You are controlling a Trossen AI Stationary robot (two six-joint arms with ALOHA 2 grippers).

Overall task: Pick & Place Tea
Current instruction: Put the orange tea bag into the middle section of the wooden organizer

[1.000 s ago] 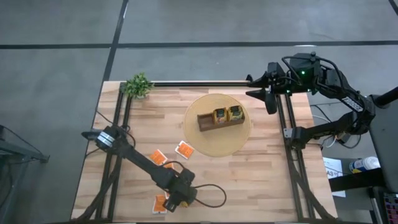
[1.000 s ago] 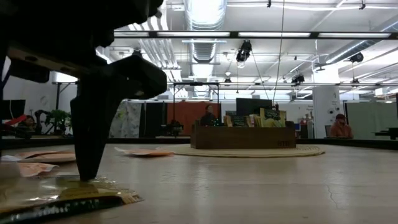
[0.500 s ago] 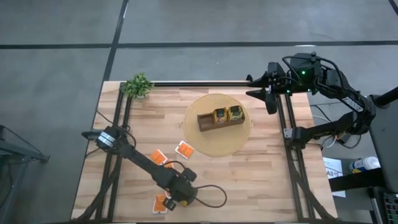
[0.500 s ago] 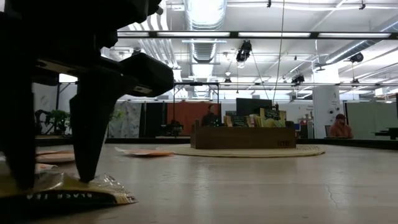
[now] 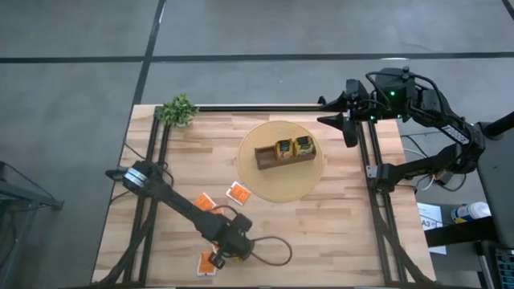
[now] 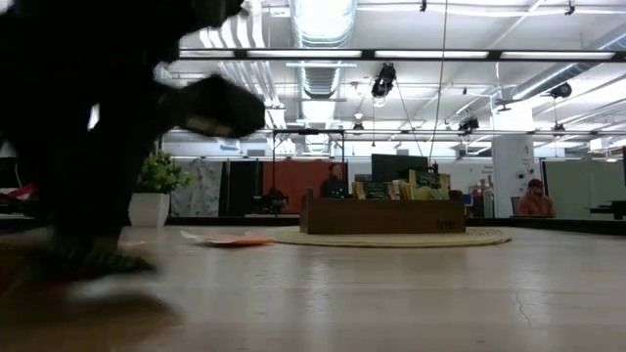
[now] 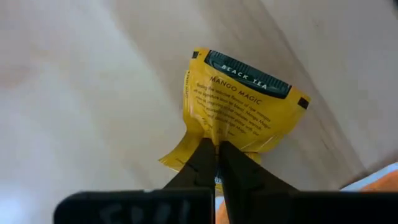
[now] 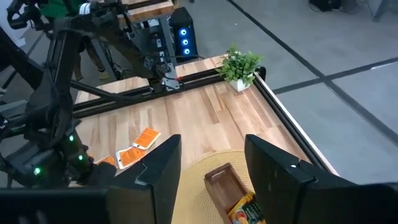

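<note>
Left gripper pinches yellow tea sachet
Jaws clamped on its edge, well apart from the wooden box; right gripper waits beyond it, jaws apart.

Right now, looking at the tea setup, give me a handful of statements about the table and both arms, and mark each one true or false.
1. The left pincer is shut on a yellow sachet. True.
2. The wooden box sits on a round mat. True.
3. The right pincer holds an orange sachet. False: it is open and empty, up by the table's far right corner.
4. The plant stands beside the box on the mat. False: it stands at the table's far left corner, off the mat.
5. Two orange sachets lie on the table between the left arm and the mat. True.
</note>
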